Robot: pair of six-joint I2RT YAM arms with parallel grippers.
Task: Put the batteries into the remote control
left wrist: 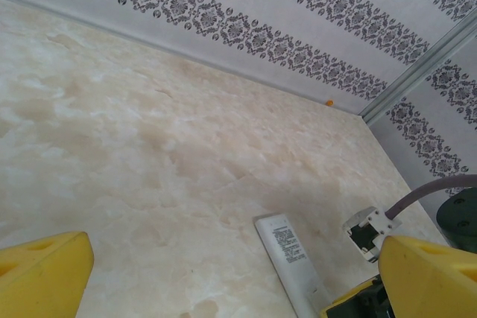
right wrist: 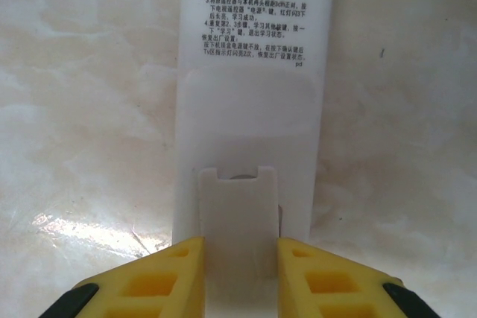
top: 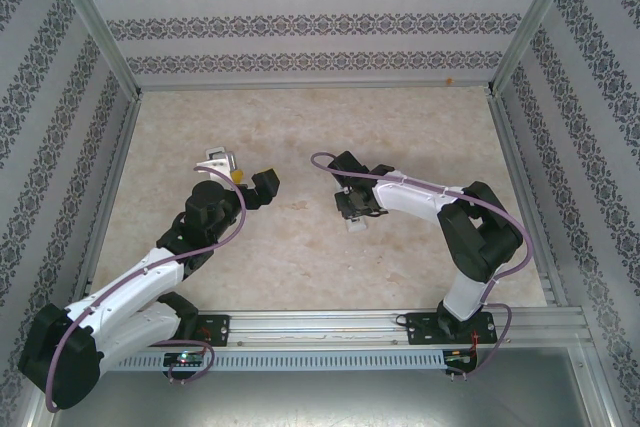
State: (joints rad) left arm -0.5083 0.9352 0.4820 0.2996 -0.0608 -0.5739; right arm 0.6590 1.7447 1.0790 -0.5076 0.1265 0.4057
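Marbled table, remote, perhaps its cover.

Far half of the table is bare, free passage up to the patterned walls. Mid-table blocked: remote lies flat, right gripper over it pinching a white cover strip. Left gripper, jaws wide, is near; bare gap between.

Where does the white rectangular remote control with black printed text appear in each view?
Top external: white remote control at centre, mostly hidden beneath the right gripper.
Left wrist: remote at bottom, right of centre.
Right wrist: remote at centre, running down from the top edge.
Shared landmark: orange speck by the far wall, in top and left wrist.
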